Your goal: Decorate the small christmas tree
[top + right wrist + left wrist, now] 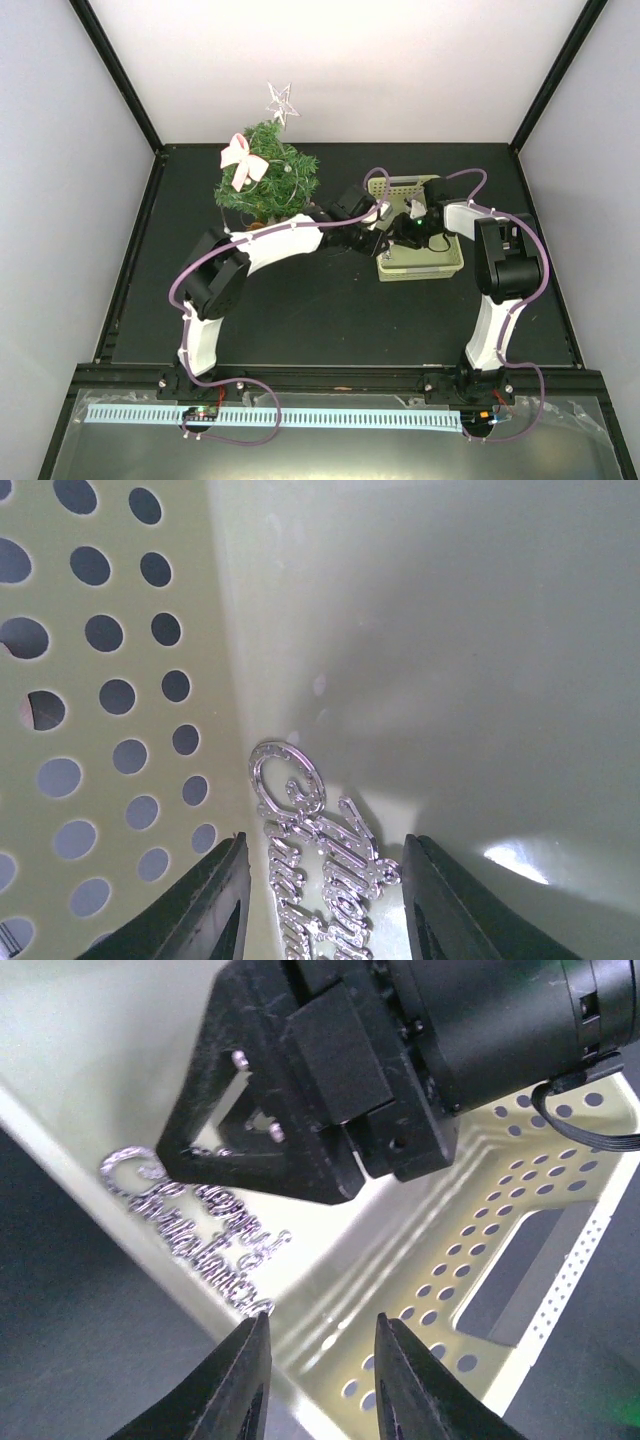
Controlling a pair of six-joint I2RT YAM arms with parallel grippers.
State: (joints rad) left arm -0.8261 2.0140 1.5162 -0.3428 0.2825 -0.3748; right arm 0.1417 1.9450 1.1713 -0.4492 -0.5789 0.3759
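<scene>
The small christmas tree (268,183) stands at the back left, with a pink bow (241,160) on it and a silver star (282,102) on top. A silver script ornament (318,865) lies flat on the floor of the pale green basket (430,268). My right gripper (322,880) is down inside the basket, open. Its fingers stand either side of the ornament, with a small gap on each side. My left gripper (318,1355) hangs open over the basket's left wall (330,1310), nothing held. From there I see the ornament (190,1225) under the right gripper's black body (310,1090).
The basket has perforated walls (110,690) and a handle slot (530,1270). It sits on the black mat (330,310) right of the tree. Both arms meet over the basket, close together. White walls and black frame posts (115,70) enclose the table.
</scene>
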